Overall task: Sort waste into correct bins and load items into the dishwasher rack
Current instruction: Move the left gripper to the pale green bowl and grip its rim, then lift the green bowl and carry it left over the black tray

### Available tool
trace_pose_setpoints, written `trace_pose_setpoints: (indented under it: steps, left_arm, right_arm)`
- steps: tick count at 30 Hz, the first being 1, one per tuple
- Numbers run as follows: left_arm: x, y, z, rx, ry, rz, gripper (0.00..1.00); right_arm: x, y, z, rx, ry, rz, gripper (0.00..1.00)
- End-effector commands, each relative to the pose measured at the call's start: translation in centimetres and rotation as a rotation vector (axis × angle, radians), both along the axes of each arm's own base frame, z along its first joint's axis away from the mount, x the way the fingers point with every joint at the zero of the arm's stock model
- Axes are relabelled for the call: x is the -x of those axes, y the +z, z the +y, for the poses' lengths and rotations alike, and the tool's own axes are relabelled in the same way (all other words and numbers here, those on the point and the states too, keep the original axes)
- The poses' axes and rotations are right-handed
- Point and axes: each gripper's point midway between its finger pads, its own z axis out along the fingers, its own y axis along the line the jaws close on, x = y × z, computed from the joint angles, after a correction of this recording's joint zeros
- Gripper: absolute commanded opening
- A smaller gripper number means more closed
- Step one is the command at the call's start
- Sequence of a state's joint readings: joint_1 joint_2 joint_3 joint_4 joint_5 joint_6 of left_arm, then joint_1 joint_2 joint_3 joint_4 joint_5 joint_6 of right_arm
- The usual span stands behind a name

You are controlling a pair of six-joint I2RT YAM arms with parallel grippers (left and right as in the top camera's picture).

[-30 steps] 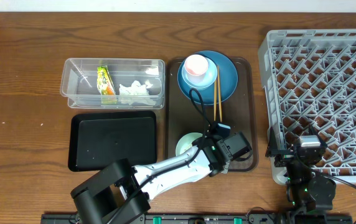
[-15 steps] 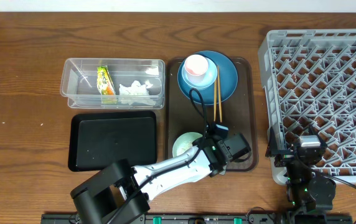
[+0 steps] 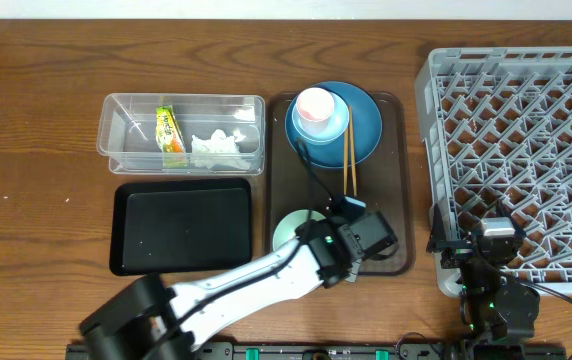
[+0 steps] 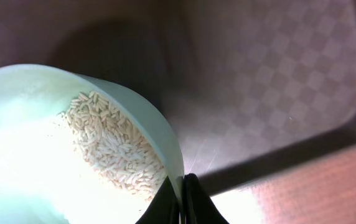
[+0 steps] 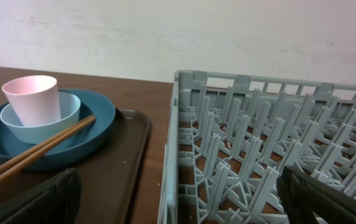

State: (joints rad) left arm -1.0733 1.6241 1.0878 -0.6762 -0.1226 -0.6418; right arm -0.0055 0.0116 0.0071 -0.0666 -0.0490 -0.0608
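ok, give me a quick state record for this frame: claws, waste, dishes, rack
left claw: shut on the rim of the mint-green bowl, over the brown serving tray
bowl contents: white rice
right claw: open, holding nothing, by the rack
clear container: snack wrapper and tissue inside
black tray: nothing visible in it
dark blue plate: on the serving tray; light blue bowl on it, pink cup in that bowl, chopsticks across its rim
rack load: no dishes in the visible part
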Motion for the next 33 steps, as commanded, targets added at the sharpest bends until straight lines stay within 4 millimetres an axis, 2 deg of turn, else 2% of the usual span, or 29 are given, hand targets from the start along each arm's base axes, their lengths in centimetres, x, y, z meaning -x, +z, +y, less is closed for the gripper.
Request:
trace_pose_setpoints:
  steps: [1, 8, 15, 24, 33]
  left_arm:
    - [-1.2, 2.5, 1.7, 0.017, 0.030, -0.048, 0.06]
    - [-3.5, 6.2, 6.7, 0.043, 0.124, -0.078, 0.06]
    - [-5.2, 7.6, 11.4, 0.131, 0.220, 0.010, 0.06]
    - [-7.2, 8.7, 14.6, 0.418, 0.272, 0.153, 0.06]
    - [-6.5, 9.7, 17.1, 0.655, 0.266, 0.234, 0.06]
  right_arm:
    - [0.0, 0.0, -0.2, 0.008, -0.008, -0.003, 0.99]
    - [0.0, 0.0, -0.2, 0.008, -0.008, -0.003, 0.99]
    - [0.0, 0.0, -0.2, 0.008, -0.008, -0.003, 0.99]
    - [0.0, 0.0, -0.2, 0.008, -0.008, -0.003, 0.99]
    - [0.0, 0.0, -0.2, 0.008, -0.008, -0.003, 0.99]
